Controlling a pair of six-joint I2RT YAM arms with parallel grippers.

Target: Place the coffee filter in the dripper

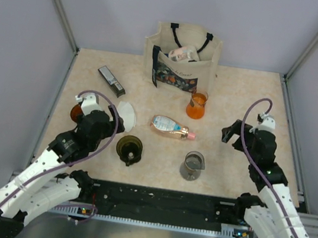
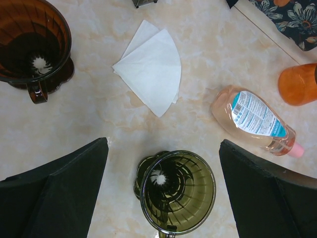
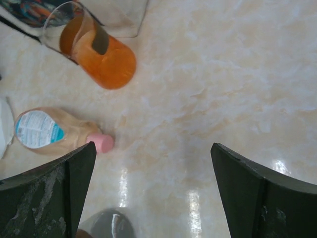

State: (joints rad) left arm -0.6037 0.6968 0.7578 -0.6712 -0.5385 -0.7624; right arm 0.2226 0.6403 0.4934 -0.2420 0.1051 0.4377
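The white folded coffee filter [image 1: 127, 114] lies flat on the table; in the left wrist view the filter [image 2: 151, 74] lies beyond the fingers. An olive-green glass dripper [image 1: 129, 148] stands upright and empty just near of it, and shows between my left fingers [image 2: 177, 192]. A brown dripper [image 2: 32, 42] stands at the left, mostly hidden under the arm in the top view. My left gripper [image 2: 163, 144] is open and empty to the back left of the green dripper, as seen from the top [image 1: 116, 127]. My right gripper [image 1: 232, 132] is open and empty over bare table at the right [image 3: 153, 146].
A cloth tote bag [image 1: 183, 57] stands at the back centre. An orange beaker [image 1: 197, 105], a lying peach lotion bottle [image 1: 173, 127], a grey glass pitcher [image 1: 193, 165] and a dark flat packet [image 1: 111, 80] are on the table.
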